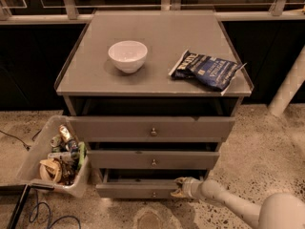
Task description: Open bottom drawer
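Observation:
A grey cabinet has three knobbed drawers, all pulled out a little. The bottom drawer (136, 190) is the lowest one, just above the floor, with a small round knob (153, 194) and a dark gap above its front. My gripper (178, 187) reaches in from the lower right on a white arm (228, 203) and sits at the right end of that drawer's front, against its top edge.
On the cabinet top (157, 75) stand a white bowl (127, 56) and a blue chip bag (206, 69). A white bin (57, 156) of clutter sits on the floor to the left, with cables (28, 209) beside it. A white post (288, 87) stands at right.

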Robot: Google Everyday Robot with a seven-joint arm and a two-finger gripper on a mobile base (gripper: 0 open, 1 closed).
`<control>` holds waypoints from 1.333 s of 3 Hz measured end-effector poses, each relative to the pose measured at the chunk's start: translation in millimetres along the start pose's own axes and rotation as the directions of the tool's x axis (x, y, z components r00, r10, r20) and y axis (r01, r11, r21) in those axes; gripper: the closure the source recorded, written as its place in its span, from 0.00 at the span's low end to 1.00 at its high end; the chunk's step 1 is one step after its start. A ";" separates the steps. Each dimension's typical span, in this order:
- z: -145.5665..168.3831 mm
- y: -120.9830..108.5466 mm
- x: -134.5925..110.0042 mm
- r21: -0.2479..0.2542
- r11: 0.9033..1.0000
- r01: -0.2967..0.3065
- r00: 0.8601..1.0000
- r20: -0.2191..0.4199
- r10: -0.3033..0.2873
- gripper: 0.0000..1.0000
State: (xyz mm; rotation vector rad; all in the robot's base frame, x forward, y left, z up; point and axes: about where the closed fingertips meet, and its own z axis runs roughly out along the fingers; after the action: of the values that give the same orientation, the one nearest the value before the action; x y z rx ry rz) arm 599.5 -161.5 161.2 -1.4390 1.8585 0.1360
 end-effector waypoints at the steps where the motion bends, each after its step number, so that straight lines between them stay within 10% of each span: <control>1: 0.0 0.0 0.0 0.000 1.000 0.000 1.000 0.000 0.000 0.58; 2: 0.0 0.0 0.0 0.000 1.000 0.000 1.000 0.000 0.000 0.60; 4: -3.5 7.8 1.5 -0.004 1.000 0.002 1.000 0.006 -0.002 1.00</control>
State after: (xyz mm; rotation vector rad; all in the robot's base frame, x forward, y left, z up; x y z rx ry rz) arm 590.9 -161.6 160.0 -1.4418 1.8532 0.1430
